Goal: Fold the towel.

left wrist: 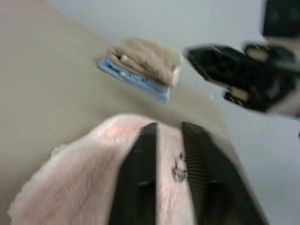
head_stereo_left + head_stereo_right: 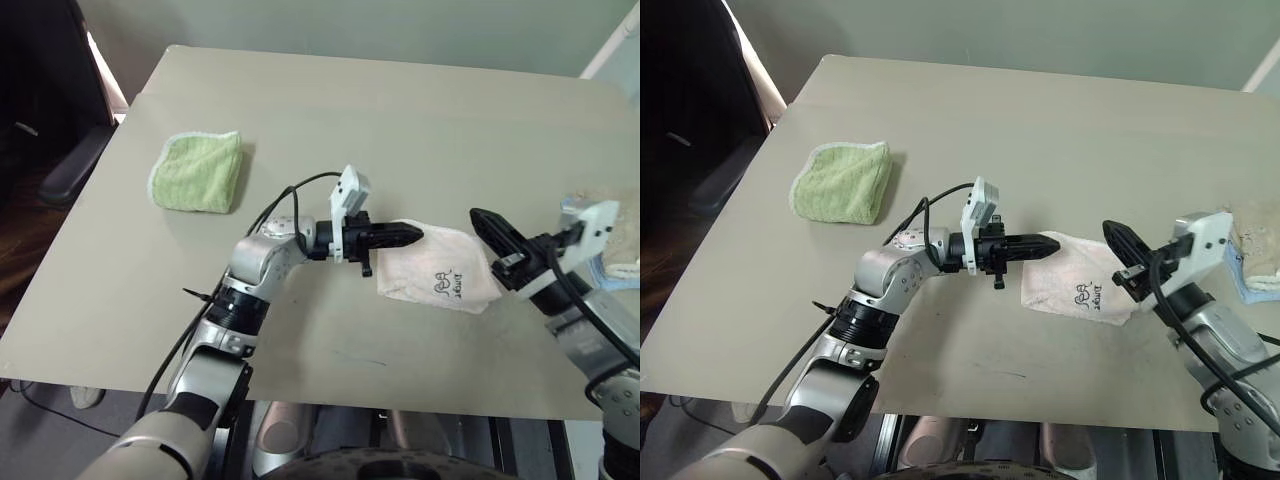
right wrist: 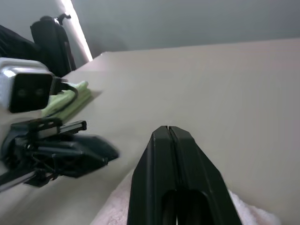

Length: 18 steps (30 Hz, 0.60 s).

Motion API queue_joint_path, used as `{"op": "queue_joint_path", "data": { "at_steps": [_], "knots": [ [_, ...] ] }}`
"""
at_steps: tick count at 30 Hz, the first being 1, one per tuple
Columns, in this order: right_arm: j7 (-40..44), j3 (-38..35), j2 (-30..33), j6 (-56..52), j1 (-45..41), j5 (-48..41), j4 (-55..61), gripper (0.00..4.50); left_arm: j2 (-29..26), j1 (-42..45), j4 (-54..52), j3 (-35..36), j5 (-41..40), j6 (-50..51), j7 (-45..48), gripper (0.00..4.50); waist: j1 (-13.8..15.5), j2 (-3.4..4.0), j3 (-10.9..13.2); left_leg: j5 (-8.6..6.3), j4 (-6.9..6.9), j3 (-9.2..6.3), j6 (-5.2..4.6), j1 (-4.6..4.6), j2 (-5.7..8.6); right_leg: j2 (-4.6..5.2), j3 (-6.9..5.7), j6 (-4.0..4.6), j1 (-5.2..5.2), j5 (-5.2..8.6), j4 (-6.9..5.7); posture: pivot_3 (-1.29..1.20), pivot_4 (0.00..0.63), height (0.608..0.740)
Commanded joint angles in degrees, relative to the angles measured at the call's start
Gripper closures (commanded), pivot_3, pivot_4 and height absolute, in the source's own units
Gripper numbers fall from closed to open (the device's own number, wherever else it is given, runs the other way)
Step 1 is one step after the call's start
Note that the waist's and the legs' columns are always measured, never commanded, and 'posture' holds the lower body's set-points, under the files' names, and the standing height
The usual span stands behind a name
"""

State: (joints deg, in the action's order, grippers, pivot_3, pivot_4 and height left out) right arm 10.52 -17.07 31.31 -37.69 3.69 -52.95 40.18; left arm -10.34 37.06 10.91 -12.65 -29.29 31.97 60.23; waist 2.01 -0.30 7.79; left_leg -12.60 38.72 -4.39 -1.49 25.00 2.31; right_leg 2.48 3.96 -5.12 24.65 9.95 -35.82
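Note:
The towel (image 2: 437, 268), pale pink terry cloth, lies folded into a small pad on the table's near right, its dark printed mark (image 2: 447, 288) facing up. My left gripper (image 2: 412, 236) points level toward the right with its tips over the towel's left upper edge. Its fingers (image 1: 140, 164) stand nearly together with pink cloth showing below them, and I see nothing pinched. My right gripper (image 2: 484, 220) hovers shut well above the towel's right side, pointing toward the left gripper. From the right wrist, the fingertips (image 3: 168, 129) are pressed together over the towel.
A folded green cloth (image 2: 197, 172) lies at the table's left. A beige cloth (image 1: 145, 58) on a blue one (image 1: 136, 80) sits at the right edge. The tan table (image 2: 400, 120) stretches bare behind the towel. A dark chair stands off the left side.

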Motion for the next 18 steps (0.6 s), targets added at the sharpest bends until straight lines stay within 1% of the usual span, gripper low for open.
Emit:
{"op": "queue_joint_path", "data": {
  "at_steps": [1,3,7,10,13,14,16,18],
  "knots": [
    [1.13,3.06,-1.11,2.09,-2.53,4.02,-1.94,4.5,2.63,0.6,1.81,-1.36,2.25,-6.78,2.39,4.48,0.08,0.0,0.0,0.0,0.01,-0.01,-0.02,0.0,-0.01,0.0,-0.01,0.02,-0.01,-0.02,-0.01,0.0,0.15,0.728],
    [1.87,4.59,-1.8,2.85,-3.02,6.01,-3.44,4.5,3.46,0.85,3.51,-2.53,3.84,-8.8,3.42,4.48,0.12,0.01,-0.01,-0.04,0.01,-0.03,-0.13,0.01,-0.01,0.01,-0.01,0.05,-0.01,-0.06,-0.01,0.0,0.15,0.728],
    [2.85,7.48,-3.9,5.54,-3.43,11.62,-9.03,4.5,6.68,1.98,9.67,-3.09,7.53,-16.26,3.21,4.48,0.04,0.02,-0.01,-0.08,0.04,-0.01,-0.18,0.0,-0.02,0.03,-0.03,0.09,0.0,-0.15,0.0,0.0,0.15,0.728],
    [2.33,7.97,-7.89,8.25,-2.92,14.12,-13.82,4.5,8.12,1.41,13.5,-3.98,9.74,-18.41,3.22,4.48,-0.02,0.04,-0.01,-0.08,0.05,-0.01,-0.18,-0.01,-0.06,0.04,-0.08,0.12,0.01,-0.19,-0.01,0.0,0.15,0.728],
    [1.49,8.43,-12.14,13.58,-1.72,19.79,-21.73,4.5,6.88,-0.27,18.71,-8.28,15.27,-21.79,5.27,4.48,-0.05,0.12,-0.05,-0.08,0.06,-0.03,-0.18,-0.03,-0.09,0.04,-0.15,0.15,0.0,-0.21,-0.02,0.0,0.15,0.728],
    [1.53,8.82,-12.93,14.84,-1.22,21.68,-23.89,4.5,5.81,-0.74,19.15,-9.96,16.71,-20.51,6.23,4.48,-0.05,0.17,-0.05,-0.1,0.08,-0.05,-0.19,-0.04,-0.09,0.03,-0.16,0.19,-0.01,-0.23,-0.01,0.0,0.15,0.728],
    [2.45,10.02,-13.81,16.99,0.19,24.75,-26.96,4.5,3.21,-1.87,17.55,-13.09,18.06,-15.59,9.25,4.48,-0.1,0.2,-0.07,-0.16,0.1,-0.05,-0.17,-0.02,-0.09,0.04,-0.15,0.68,0.02,-0.52,0.0,0.0,0.15,0.728],
    [3.83,10.54,-14.45,18.08,1.45,25.45,-28.14,4.5,2.45,-2.51,16.39,-13.33,17.7,-12.3,9.72,4.48,-0.18,0.24,-0.46,-0.23,0.12,-0.1,-0.15,-0.07,-0.1,0.03,-0.22,0.76,-0.07,-0.49,0.03,0.0,0.15,0.728]
  ]
}}
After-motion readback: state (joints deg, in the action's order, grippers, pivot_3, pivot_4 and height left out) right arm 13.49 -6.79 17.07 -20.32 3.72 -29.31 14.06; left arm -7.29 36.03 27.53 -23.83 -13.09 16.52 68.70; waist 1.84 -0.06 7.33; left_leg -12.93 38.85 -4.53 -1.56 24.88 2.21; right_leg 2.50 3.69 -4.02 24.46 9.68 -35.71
